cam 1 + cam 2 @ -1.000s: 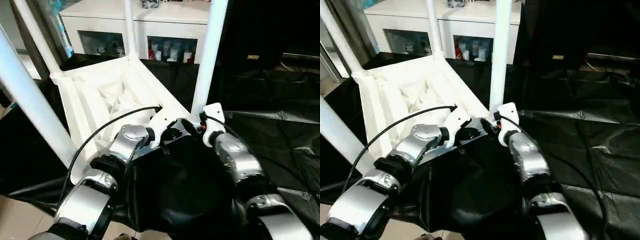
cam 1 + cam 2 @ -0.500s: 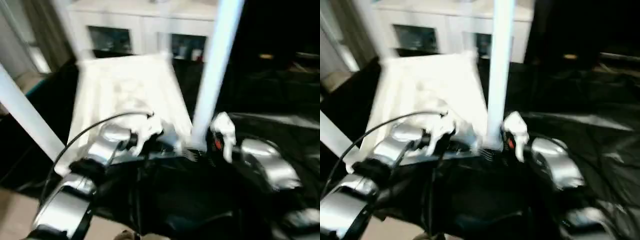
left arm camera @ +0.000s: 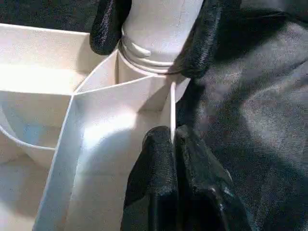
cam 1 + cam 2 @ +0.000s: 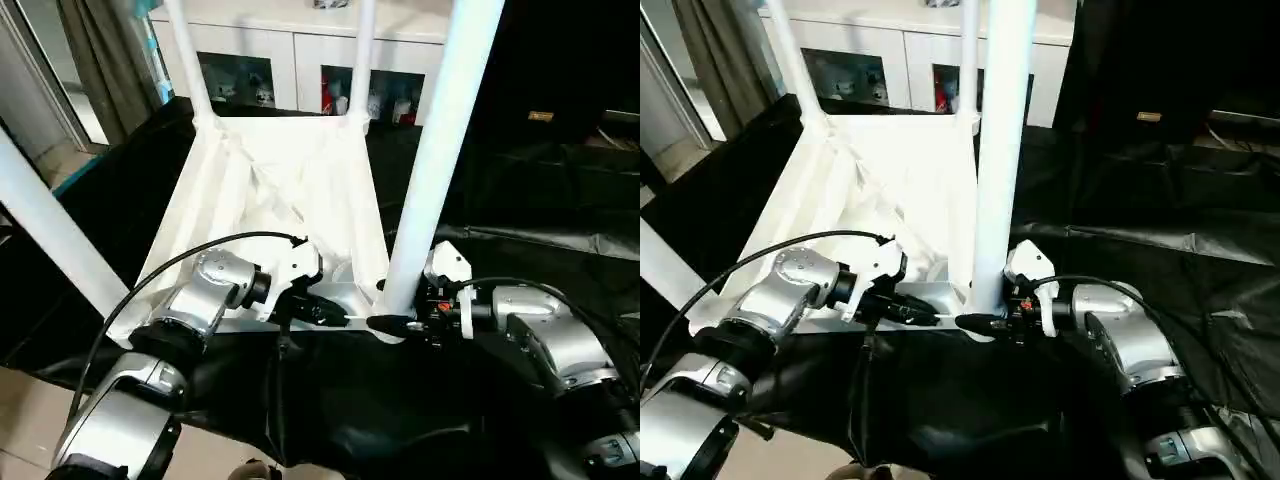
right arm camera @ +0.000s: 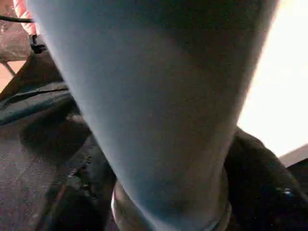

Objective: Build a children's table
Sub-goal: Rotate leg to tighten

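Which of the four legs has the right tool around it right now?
The near-right leg, the thick one rising beside the right tool, whose black fingers clasp its base at the corner socket. The other three stand untouched.

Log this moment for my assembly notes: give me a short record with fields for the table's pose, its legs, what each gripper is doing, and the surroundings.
table pose: children's table upside down on black cloth, ribbed underside up
legs: four standing up from the corner sockets
near-right leg: leg seated in its socket
left gripper: left gripper pinching the table's thin rim beside that socket
right gripper: right gripper closed around the leg's base
background: white cabinet with glass-fronted shelves
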{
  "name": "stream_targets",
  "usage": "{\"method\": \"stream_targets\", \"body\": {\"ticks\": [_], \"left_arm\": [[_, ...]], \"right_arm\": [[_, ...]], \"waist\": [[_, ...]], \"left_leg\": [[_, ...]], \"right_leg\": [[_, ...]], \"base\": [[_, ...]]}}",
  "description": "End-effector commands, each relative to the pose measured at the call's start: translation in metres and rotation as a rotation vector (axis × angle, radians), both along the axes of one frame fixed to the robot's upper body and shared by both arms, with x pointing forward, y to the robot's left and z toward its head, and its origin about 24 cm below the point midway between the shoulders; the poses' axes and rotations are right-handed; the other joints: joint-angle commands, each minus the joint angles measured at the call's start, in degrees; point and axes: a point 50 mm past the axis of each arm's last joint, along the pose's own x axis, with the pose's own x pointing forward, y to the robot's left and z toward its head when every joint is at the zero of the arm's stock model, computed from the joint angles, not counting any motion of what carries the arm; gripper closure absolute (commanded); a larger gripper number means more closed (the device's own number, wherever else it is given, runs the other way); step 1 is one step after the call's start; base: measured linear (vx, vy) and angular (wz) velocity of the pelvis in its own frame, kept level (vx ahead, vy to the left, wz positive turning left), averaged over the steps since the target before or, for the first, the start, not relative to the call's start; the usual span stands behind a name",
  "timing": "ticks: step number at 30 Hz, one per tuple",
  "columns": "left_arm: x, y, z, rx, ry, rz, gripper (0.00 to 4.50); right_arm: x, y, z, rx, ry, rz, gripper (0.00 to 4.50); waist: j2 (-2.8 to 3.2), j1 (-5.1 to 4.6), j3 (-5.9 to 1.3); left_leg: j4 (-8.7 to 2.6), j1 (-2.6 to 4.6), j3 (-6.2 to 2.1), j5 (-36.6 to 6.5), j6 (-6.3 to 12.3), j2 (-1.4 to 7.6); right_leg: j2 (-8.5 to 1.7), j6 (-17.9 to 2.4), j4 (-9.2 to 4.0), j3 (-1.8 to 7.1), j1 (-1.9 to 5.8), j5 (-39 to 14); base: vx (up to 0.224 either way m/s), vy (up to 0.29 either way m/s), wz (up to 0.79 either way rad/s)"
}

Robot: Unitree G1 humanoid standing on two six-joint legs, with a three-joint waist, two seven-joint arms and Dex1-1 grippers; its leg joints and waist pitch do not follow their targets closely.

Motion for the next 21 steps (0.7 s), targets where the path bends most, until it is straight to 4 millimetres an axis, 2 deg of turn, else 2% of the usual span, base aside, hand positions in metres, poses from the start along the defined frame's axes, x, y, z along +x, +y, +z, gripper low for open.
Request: {"method": "stream_targets", "body": {"ticks": [1,7,9,10,11,12,13,14,15,17,18,21], "left_arm": [[0.002,-0.007,0.012,-0.052,-0.037,-0.021,4.50],[0.003,-0.009,0.011,-0.072,-0.034,0.018,4.50],[0.011,-0.017,0.008,-0.068,-0.059,0.141,4.50],[0.011,-0.017,0.008,-0.068,-0.059,0.144,4.50],[0.017,-0.024,0.005,-0.057,-0.078,0.237,4.50],[0.017,-0.024,0.005,-0.057,-0.079,0.239,4.50],[0.021,-0.031,0.003,-0.042,-0.098,0.304,4.50],[0.021,-0.032,0.002,-0.039,-0.102,0.317,4.50],[0.024,-0.037,0.001,-0.034,-0.110,0.355,4.50],[0.028,-0.047,0.001,-0.024,-0.131,0.427,4.50],[0.029,-0.055,0.001,-0.016,-0.151,0.466,4.50],[0.031,-0.069,0.001,-0.017,-0.163,0.518,4.50]], "right_arm": [[-0.003,0.005,0.002,0.018,0.006,0.032,1.76],[-0.004,0.005,-0.001,0.049,0.027,-0.010,1.85],[0.007,0.004,-0.014,-0.007,0.008,-0.190,1.86],[0.007,0.004,-0.014,-0.008,0.008,-0.194,1.86],[0.013,0.005,-0.024,-0.040,0.012,-0.314,1.86],[0.013,0.005,-0.024,-0.041,0.012,-0.318,1.86],[0.019,0.007,-0.031,-0.047,0.027,-0.429,1.86],[0.020,0.007,-0.033,-0.048,0.031,-0.450,1.86],[0.023,0.009,-0.037,-0.050,0.042,-0.526,1.87],[0.028,0.015,-0.043,-0.064,0.056,-0.637,1.87],[0.032,0.021,-0.046,-0.067,0.069,-0.712,1.87],[0.037,0.034,-0.048,-0.048,0.084,-0.790,1.87]], "waist": [[-0.80,-0.26,-4.31],[-0.74,-0.22,-4.28],[-0.67,-0.44,-4.23],[-0.84,-0.69,-4.02],[-0.92,-0.82,-3.99],[-0.58,-1.06,-4.01],[-0.89,-1.78,-3.55],[-0.89,-1.78,-3.55],[-0.85,-2.32,-3.31],[-0.92,-2.87,-3.16],[-0.63,-3.05,-3.23],[-0.75,-3.66,-3.21]], "left_leg": [[-3.88,1.62,-0.40,-14.0,3.18,1.31],[-3.87,1.64,-0.41,-14.0,3.06,1.30],[-3.92,1.61,-0.45,-14.1,2.63,1.30],[-4.08,1.64,-0.48,-15.5,1.79,1.12],[-4.17,1.75,-0.56,-17.1,1.21,0.99],[-4.15,1.75,-0.55,-17.5,0.89,1.01],[-4.46,1.84,-0.72,-20.0,-0.27,0.76],[-4.46,1.84,-0.72,-20.0,-0.27,0.76],[-4.57,2.36,-0.93,-23.3,-1.29,0.65],[-4.64,2.54,-1.23,-25.3,-1.73,0.48],[-4.53,2.93,-1.25,-25.9,-1.70,0.44],[-4.58,2.86,-1.42,-26.7,-1.62,0.26]], "right_leg": [[-1.41,-14.9,-3.23,1.51,2.92,-8.6],[-1.44,-14.3,-3.34,1.53,2.87,-10.1],[-1.44,-14.3,-3.35,1.57,2.67,-10.3],[-1.43,-13.8,-3.64,1.51,2.68,-12.4],[-1.57,-12.9,-4.02,1.43,2.82,-15.8],[-1.62,-12.6,-4.07,1.52,2.51,-16.7],[-1.46,-11.1,-4.73,1.32,2.56,-21.3],[-1.46,-11.1,-4.73,1.32,2.56,-21.3],[-1.51,-9.4,-5.47,1.13,2.24,-26.9],[-1.58,-7.7,-5.99,0.90,2.16,-30.9],[-1.59,-7.0,-6.42,0.90,1.81,-32.0],[-1.41,-6.0,-6.78,0.56,1.76,-33.4]], "base": [[0.000,0.000,0.00],[0.000,0.000,0.00],[0.000,0.000,0.00],[0.000,0.000,0.00],[0.000,0.000,0.00],[0.000,0.000,0.00],[0.000,0.000,0.00],[0.000,0.000,0.00],[0.000,0.000,0.00],[0.000,0.000,0.00],[0.000,0.000,0.00],[0.000,0.000,0.00]]}}
